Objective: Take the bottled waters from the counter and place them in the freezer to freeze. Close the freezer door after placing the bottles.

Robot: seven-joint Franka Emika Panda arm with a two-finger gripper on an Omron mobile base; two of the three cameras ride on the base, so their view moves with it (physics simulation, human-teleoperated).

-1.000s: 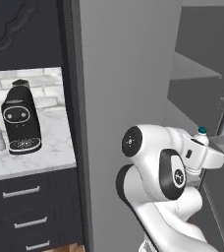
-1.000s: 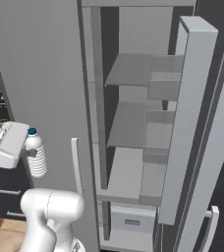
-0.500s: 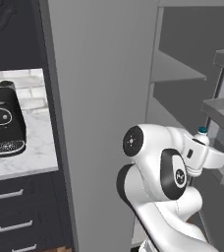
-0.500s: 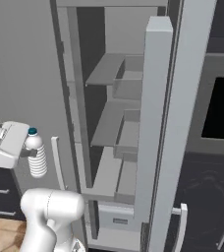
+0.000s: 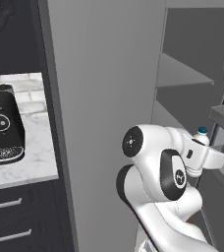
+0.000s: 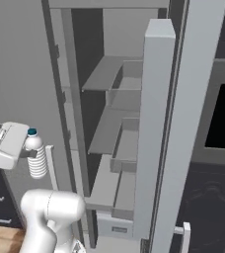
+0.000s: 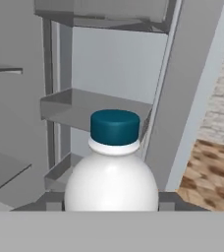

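Bottle [image 6: 37, 160] upright in closed pincer [image 6: 29, 154], before open freezer [image 6: 115, 133] shelves

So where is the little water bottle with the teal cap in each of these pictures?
Left base view: bottle, just its cap above the white hand, right of middle.
Right base view: bottle upright at the left edge, held.
Hand view: bottle at bottom centre.
Shared landmark: the grey freezer shelves.
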